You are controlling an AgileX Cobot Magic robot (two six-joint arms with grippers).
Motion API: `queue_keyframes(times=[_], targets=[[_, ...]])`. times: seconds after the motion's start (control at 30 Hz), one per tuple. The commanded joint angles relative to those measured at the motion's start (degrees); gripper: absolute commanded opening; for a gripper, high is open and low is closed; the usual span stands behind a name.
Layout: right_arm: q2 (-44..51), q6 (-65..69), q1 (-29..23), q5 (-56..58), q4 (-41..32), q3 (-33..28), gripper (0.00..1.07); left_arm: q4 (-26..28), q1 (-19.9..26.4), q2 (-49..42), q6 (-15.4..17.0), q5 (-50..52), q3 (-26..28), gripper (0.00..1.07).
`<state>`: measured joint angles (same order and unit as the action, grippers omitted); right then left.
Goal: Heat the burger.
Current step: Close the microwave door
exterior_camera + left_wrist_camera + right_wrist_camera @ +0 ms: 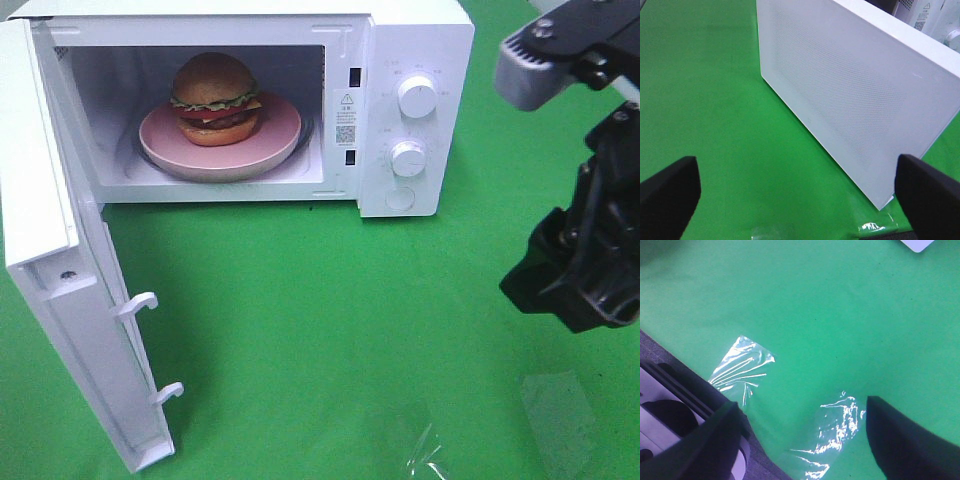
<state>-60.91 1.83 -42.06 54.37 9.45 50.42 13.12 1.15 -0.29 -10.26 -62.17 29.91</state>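
The burger (pixel 215 95) sits on a round pink plate (pixel 275 140) inside the white microwave (pixel 420 30). The microwave's door (pixel 60 290) stands swung wide open at the left. My left gripper (pixel 797 195) is open, its two dark fingers (pixel 670 190) far apart, and it faces the door's outer face (pixel 850 90) without touching it. My right gripper (pixel 800 440) is open with nothing between its fingers, above the green cloth. The right arm (pixel 580 260) hangs at the right, well away from the microwave.
Two dials (pixel 417 97) (pixel 408 158) and a round button (pixel 400 197) are on the microwave's front panel. Clear plastic patches (pixel 557 415) (pixel 420 445) lie on the green cloth (pixel 330 320) near the front edge, also under the right gripper as shiny film (pixel 742 367).
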Motion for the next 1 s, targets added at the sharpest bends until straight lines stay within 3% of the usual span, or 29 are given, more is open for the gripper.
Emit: queue_keyframes(times=[0.03, 0.13, 0.37, 0.7, 1.0], targets=[[4.98, 0.92, 0.00, 4.30, -0.11, -0.34, 0.71, 0.11, 0.06, -0.97, 0.06, 0.46, 0.17, 0.98], [5.96, 1.09, 0.00, 5.04, -0.11, -0.46, 0.71, 0.11, 0.06, -0.97, 0.06, 0.46, 0.17, 0.98], [14.55, 2.12, 0.80, 6.42, 0.00, -6.99, 0.71, 0.11, 0.06, -0.97, 0.06, 0.46, 0.17, 0.98], [27.67, 2.18, 18.16, 5.50, -0.29, -13.64, 0.71, 0.11, 0.06, -0.97, 0.06, 0.46, 0.17, 0.98], [41.02, 0.34, 28.88, 1.15, -5.50, -18.11, 0.71, 0.11, 0.06, -0.97, 0.06, 0.46, 0.17, 0.98]])
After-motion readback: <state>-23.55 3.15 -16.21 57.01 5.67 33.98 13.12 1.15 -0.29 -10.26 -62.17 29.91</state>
